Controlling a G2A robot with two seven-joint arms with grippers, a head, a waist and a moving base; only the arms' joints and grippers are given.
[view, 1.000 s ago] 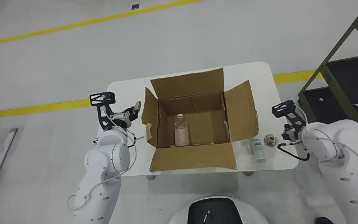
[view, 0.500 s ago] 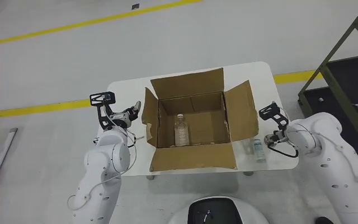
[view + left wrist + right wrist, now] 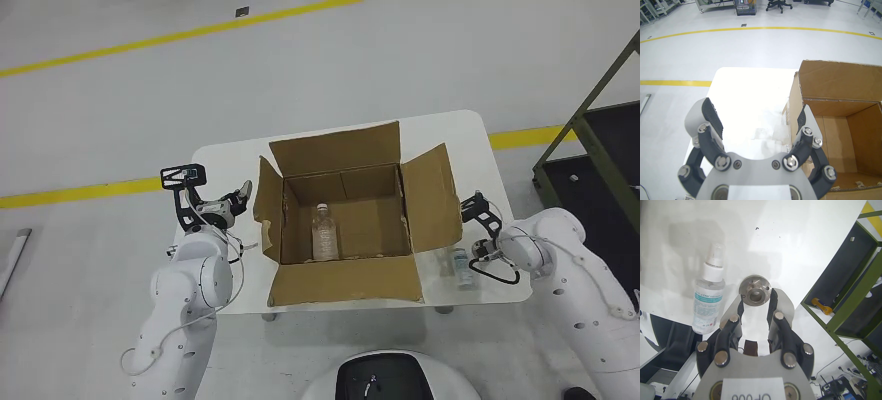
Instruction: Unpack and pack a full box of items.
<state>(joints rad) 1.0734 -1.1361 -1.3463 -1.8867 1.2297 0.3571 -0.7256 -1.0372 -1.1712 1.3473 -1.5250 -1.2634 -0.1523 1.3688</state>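
Two pads of the right pincer (image 3: 756, 300) stand released, straddling the metal flange (image 3: 755, 295) on the bench (image 3: 800, 237). Likely fault: the low, smooth flange slips out on closure, or skids into the spray bottle (image 3: 709, 294) just beside the pincer.

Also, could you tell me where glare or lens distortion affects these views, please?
Left wrist view: the table is washed out by glare, and the yellow floor line bows. Right wrist view: soft shadows fall on the table near the spray bottle.
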